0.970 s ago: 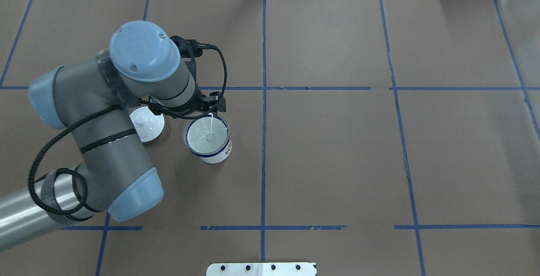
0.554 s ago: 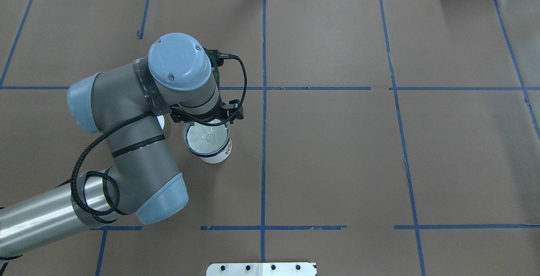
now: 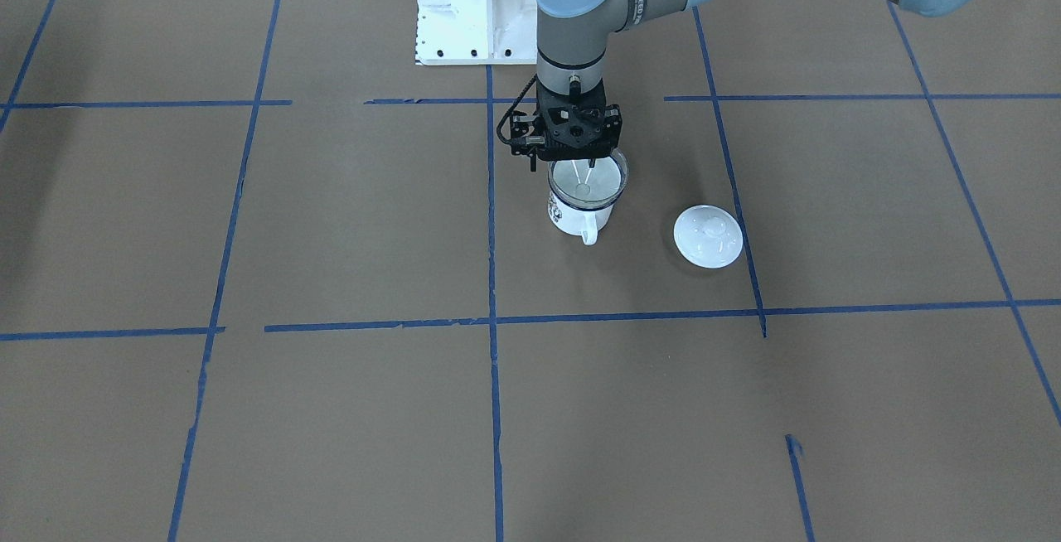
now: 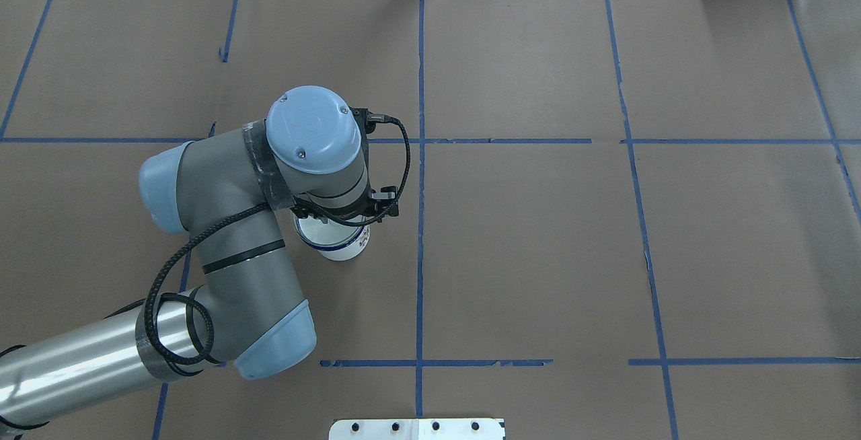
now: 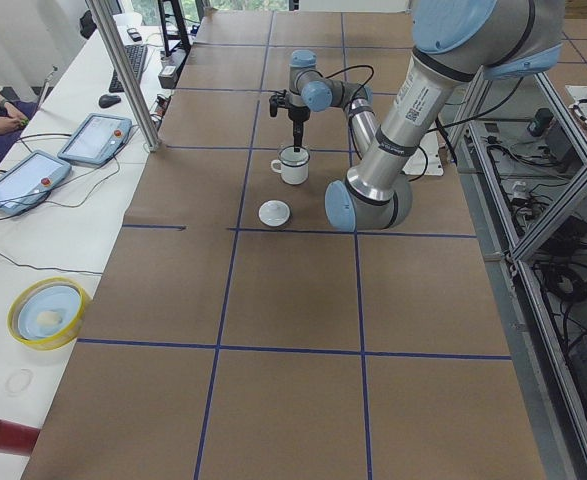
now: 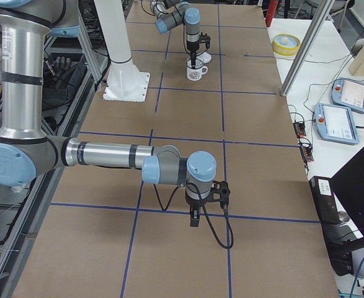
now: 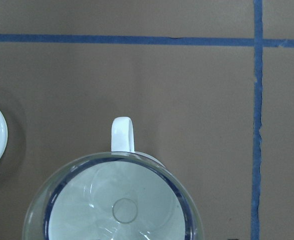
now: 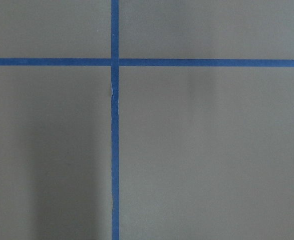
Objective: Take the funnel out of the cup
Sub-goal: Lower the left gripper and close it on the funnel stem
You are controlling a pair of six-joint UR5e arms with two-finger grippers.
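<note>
brown table cover (image 8: 212, 150) | blue tape lines (image 8: 115, 165) crossing upper left | faint shadow lower left

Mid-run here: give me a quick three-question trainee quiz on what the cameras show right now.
1. True or false: the funnel sits in the cup.
2. The white lid lies: A) on the cup; B) on the table beside the cup; C) inside the funnel.
3. Whose jaws hang above the cup?

Key: 1 true; 2 B; 3 the left gripper.
</note>
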